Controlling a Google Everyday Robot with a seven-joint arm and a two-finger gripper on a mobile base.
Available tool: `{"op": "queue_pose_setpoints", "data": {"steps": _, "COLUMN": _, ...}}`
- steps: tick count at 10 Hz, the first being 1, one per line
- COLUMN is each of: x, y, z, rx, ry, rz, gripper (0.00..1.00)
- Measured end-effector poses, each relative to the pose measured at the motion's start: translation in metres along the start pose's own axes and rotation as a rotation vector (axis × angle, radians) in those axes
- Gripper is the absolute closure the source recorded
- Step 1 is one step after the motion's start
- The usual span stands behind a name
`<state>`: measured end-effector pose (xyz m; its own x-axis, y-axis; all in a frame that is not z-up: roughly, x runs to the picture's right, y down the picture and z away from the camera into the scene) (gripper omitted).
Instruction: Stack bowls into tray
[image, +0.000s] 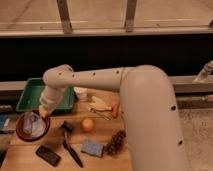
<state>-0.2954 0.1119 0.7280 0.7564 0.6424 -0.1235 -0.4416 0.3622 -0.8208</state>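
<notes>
One dark red-brown bowl (31, 128) with a pale glassy inside is held up over the left edge of the wooden table, in front of the tray. The green tray (35, 95) lies at the back left; my arm hides part of its right side. My gripper (43, 113) hangs from the pale arm right at the bowl's upper right rim, holding it. No second bowl shows.
On the table are a white cup (80, 92), a pale banana-like thing (99, 105), an orange-red item (116, 109), an orange (88, 124), a pine cone (116, 142), a blue sponge (92, 148), a black brush (71, 149) and a black phone (48, 155).
</notes>
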Motion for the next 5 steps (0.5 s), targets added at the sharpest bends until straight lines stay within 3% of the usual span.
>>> {"op": "queue_pose_setpoints", "data": {"steps": 3, "x": -0.001, "y": -0.050, "z": -0.042, "rx": 0.016, "ry": -0.044, "rz": 0.011, "gripper": 1.00}}
{"op": "queue_pose_setpoints", "data": {"steps": 5, "x": -0.004, "y": -0.093, "z": -0.074, "rx": 0.013, "ry": -0.124, "rz": 0.044, "gripper": 1.00}}
